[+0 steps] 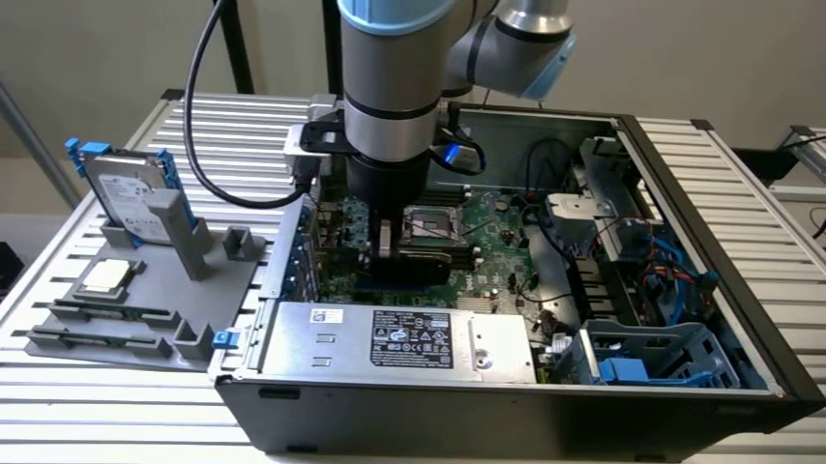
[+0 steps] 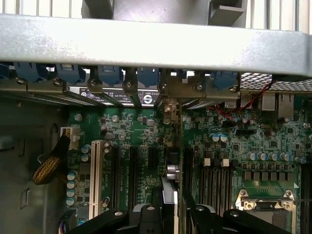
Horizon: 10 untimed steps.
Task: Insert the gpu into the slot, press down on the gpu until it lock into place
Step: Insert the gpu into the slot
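The small flat black gpu (image 2: 169,195) stands on edge, pinched in my pincer (image 2: 170,210), over the long slot (image 1: 400,287).

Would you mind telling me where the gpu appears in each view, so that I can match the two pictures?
Exterior view: the gpu is the black card under the gripper, beside the CPU socket on the green motherboard.
Wrist view: the gpu is seen edge-on, held in the gripper over the motherboard.
Shared landmark: the CPU socket.
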Each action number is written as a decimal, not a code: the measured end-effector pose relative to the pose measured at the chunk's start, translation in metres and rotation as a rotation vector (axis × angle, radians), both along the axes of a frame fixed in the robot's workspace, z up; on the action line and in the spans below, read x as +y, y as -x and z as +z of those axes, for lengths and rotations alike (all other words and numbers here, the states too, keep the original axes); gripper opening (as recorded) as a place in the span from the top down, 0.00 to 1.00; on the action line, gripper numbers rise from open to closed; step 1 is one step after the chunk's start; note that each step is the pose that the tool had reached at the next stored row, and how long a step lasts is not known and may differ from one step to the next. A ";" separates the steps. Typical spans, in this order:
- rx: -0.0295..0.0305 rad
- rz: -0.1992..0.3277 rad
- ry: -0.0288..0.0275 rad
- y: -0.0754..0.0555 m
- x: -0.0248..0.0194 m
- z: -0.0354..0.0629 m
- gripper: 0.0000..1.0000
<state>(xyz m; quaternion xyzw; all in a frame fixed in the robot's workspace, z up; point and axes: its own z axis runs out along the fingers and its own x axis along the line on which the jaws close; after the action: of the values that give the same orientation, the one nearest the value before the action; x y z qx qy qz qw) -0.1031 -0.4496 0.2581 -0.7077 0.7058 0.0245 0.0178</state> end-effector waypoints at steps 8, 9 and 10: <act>-0.0001 -0.002 -0.0070 0.001 -0.0031 -0.0003 0.74; -0.0001 -0.002 -0.0072 0.001 -0.0040 -0.0003 0.74; 0.0001 -0.002 -0.0071 0.001 -0.0050 -0.0002 0.74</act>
<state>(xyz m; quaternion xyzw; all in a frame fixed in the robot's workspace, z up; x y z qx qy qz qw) -0.1045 -0.4546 0.2579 -0.7069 0.7065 0.0270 0.0203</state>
